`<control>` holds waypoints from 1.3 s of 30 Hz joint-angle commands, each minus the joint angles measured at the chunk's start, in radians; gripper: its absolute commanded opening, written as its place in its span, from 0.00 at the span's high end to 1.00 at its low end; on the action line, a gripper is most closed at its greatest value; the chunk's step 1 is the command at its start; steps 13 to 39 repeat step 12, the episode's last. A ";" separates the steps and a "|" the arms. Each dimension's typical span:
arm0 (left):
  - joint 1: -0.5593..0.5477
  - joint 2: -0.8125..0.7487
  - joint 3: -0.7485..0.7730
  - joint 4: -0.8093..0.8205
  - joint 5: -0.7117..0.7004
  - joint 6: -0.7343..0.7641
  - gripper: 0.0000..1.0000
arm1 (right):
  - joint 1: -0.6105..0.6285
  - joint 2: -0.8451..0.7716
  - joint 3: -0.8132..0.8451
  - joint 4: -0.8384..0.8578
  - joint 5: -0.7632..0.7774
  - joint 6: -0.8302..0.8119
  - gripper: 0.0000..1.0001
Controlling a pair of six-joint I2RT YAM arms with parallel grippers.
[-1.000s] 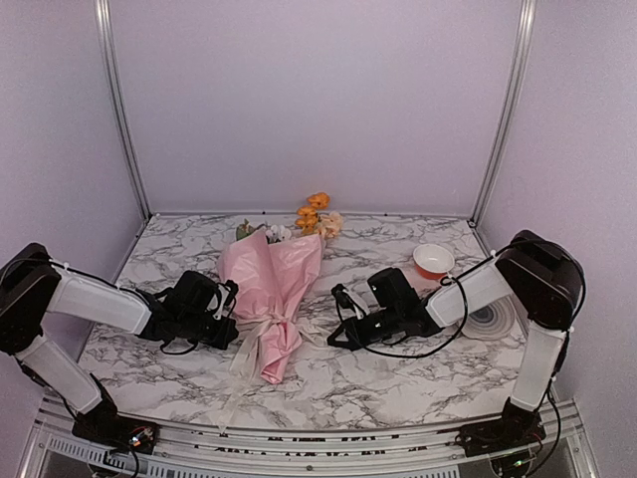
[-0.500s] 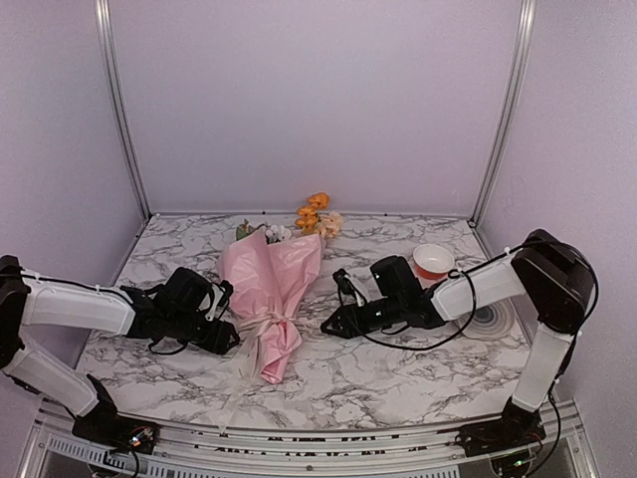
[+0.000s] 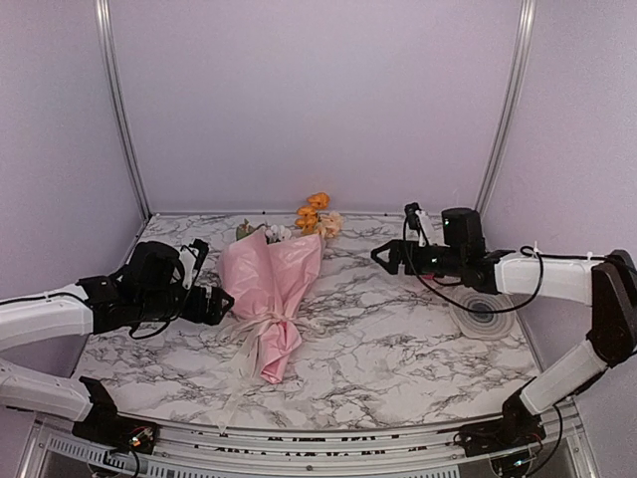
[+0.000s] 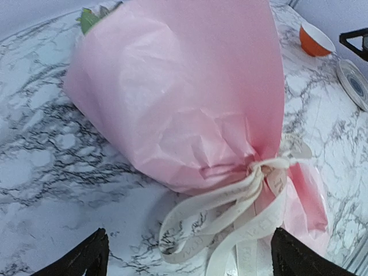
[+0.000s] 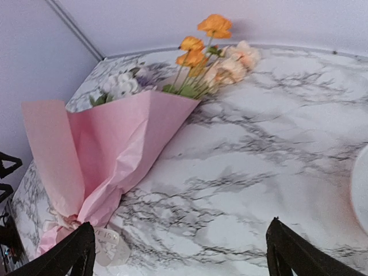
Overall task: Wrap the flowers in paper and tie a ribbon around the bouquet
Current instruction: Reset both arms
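The bouquet (image 3: pixel 271 289) lies in the middle of the marble table, a pink paper (image 4: pixel 184 92) cone with its narrow end toward me. Orange and pale flowers (image 5: pixel 207 54) and green leaves stick out of its far end. The cream ribbon (image 4: pixel 230 213) is tied round the narrow waist, with loops and tails lying loose on the table. My left gripper (image 3: pixel 216 299) stands open just left of the bouquet, and nothing lies between its fingertips (image 4: pixel 86 259). My right gripper (image 3: pixel 384 257) hangs open above the table, well to the right of the cone, empty.
A round striped disc (image 3: pixel 483 304) lies at the right of the table under the right arm. An orange bowl (image 4: pixel 313 40) stands beyond the bouquet on the right. Purple walls and metal posts close in the back and sides.
Both grippers have opened and drawn away from the ribbon. The right arm rose and swung to the back right; the left arm pulled back to the left. The bouquet lies unmoved.
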 commanded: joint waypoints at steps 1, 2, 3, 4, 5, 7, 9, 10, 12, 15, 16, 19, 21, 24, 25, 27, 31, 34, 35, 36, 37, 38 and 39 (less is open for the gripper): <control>0.117 0.057 0.109 -0.009 -0.217 -0.003 0.01 | -0.201 -0.109 0.019 -0.061 0.065 -0.056 0.00; 0.155 0.083 0.141 -0.012 -0.235 -0.013 0.01 | -0.249 -0.133 0.016 -0.072 0.083 -0.064 0.00; 0.197 0.104 0.149 -0.006 -0.252 -0.029 0.01 | -0.294 -0.157 0.012 -0.084 0.124 -0.066 0.00; 0.244 0.126 0.149 0.007 -0.268 -0.049 0.01 | -0.329 -0.176 0.010 -0.112 0.180 -0.070 0.00; 0.288 0.133 0.139 0.027 -0.282 -0.068 0.01 | -0.356 -0.193 0.005 -0.135 0.247 -0.078 0.00; 0.359 0.136 0.087 0.092 -0.344 -0.098 0.01 | -0.397 -0.215 -0.007 -0.170 0.338 -0.094 0.00; 0.394 0.127 0.024 0.171 -0.433 -0.095 0.01 | -0.418 -0.229 -0.033 -0.185 0.389 -0.111 0.00; 0.406 0.122 -0.002 0.198 -0.475 -0.090 0.01 | -0.419 -0.236 -0.048 -0.185 0.415 -0.119 0.00; 0.429 0.116 -0.032 0.222 -0.524 -0.087 0.01 | -0.421 -0.247 -0.083 -0.169 0.451 -0.128 0.00; 0.429 0.116 -0.032 0.222 -0.524 -0.087 0.01 | -0.421 -0.247 -0.083 -0.169 0.451 -0.128 0.00; 0.429 0.116 -0.032 0.222 -0.524 -0.087 0.01 | -0.421 -0.247 -0.083 -0.169 0.451 -0.128 0.00; 0.429 0.116 -0.032 0.222 -0.524 -0.087 0.01 | -0.421 -0.247 -0.083 -0.169 0.451 -0.128 0.00; 0.429 0.116 -0.032 0.222 -0.524 -0.087 0.01 | -0.421 -0.247 -0.083 -0.169 0.451 -0.128 0.00; 0.429 0.116 -0.032 0.222 -0.524 -0.087 0.01 | -0.421 -0.247 -0.083 -0.169 0.451 -0.128 0.00; 0.429 0.116 -0.032 0.222 -0.524 -0.087 0.01 | -0.421 -0.247 -0.083 -0.169 0.451 -0.128 0.00; 0.429 0.116 -0.032 0.222 -0.524 -0.087 0.01 | -0.421 -0.247 -0.083 -0.169 0.451 -0.128 0.00; 0.429 0.116 -0.032 0.222 -0.524 -0.087 0.01 | -0.421 -0.247 -0.083 -0.169 0.451 -0.128 0.00; 0.429 0.116 -0.032 0.222 -0.524 -0.087 0.01 | -0.421 -0.247 -0.083 -0.169 0.451 -0.128 0.00; 0.429 0.116 -0.032 0.222 -0.524 -0.087 0.01 | -0.421 -0.247 -0.083 -0.169 0.451 -0.128 0.00; 0.429 0.116 -0.032 0.222 -0.524 -0.087 0.01 | -0.421 -0.247 -0.083 -0.169 0.451 -0.128 0.00; 0.429 0.116 -0.032 0.222 -0.524 -0.087 0.01 | -0.421 -0.247 -0.083 -0.169 0.451 -0.128 0.00; 0.429 0.116 -0.032 0.222 -0.524 -0.087 0.01 | -0.421 -0.247 -0.083 -0.169 0.451 -0.128 0.00; 0.429 0.116 -0.032 0.222 -0.524 -0.087 0.01 | -0.421 -0.247 -0.083 -0.169 0.451 -0.128 0.00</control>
